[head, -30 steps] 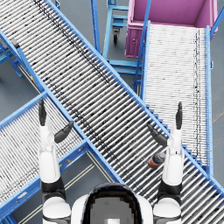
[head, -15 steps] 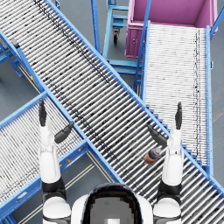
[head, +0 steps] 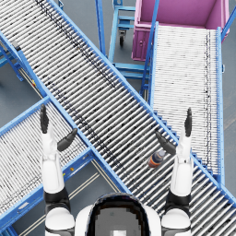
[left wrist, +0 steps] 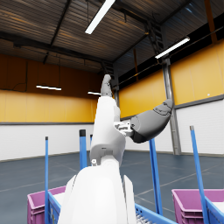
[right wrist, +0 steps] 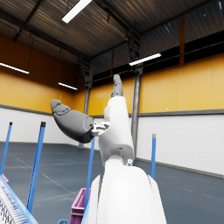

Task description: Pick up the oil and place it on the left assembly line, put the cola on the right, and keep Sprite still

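**While both hands are waiting aloft, a bottle is creeping along the belt**

Compared with a second ago, the lone bottle (head: 156,159) is sitting slightly farther up the central roller conveyor (head: 92,92), drifting away from the robot toward the head view's upper left. Nothing else is shifting. The left hand (head: 51,133) and the right hand (head: 180,138) are staying raised where they were, fingers pointing up and spread, thumbs angled inward, holding nothing. Sorting is therefore not yet beginning. The bottle is passing near the right hand's thumb, untouched, and further waiting is likely to carry it beyond a comfortable reach.

The bottle is standing upright on the rollers, looking small in the head view. It is showing a dark body, an orange-red band and a greyish end. Judging by those colours it is probably the cola, bound for the right assembly line (head: 184,83) rather than the left assembly line (head: 18,156). Its label is too small to read, though, so oil is remaining possible. Neither wrist view is showing it.
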Robot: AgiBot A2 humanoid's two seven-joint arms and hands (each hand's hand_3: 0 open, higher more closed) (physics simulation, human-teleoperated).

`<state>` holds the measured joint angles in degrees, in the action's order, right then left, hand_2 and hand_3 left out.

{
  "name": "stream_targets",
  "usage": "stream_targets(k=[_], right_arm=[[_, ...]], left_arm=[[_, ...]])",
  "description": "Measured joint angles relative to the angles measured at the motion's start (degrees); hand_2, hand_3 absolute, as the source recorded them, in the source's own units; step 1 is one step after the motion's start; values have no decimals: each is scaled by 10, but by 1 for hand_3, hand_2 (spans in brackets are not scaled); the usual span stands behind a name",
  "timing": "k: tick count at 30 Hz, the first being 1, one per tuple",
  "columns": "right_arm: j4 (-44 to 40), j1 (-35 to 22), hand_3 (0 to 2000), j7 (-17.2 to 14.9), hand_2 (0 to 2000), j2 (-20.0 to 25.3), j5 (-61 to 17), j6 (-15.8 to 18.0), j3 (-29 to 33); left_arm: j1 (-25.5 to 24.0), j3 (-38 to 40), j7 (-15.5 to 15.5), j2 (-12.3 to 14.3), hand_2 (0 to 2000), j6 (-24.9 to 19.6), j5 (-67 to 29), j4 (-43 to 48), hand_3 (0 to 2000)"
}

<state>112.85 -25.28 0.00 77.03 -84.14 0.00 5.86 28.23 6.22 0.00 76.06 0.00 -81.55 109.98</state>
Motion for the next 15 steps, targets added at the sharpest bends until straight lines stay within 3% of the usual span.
stream_targets(k=[15], right_arm=[[-3, -6, 0, 0, 0, 2, 0, 0, 5]], left_arm=[[-2, 1, 0, 5, 0, 0, 0, 2, 0]])
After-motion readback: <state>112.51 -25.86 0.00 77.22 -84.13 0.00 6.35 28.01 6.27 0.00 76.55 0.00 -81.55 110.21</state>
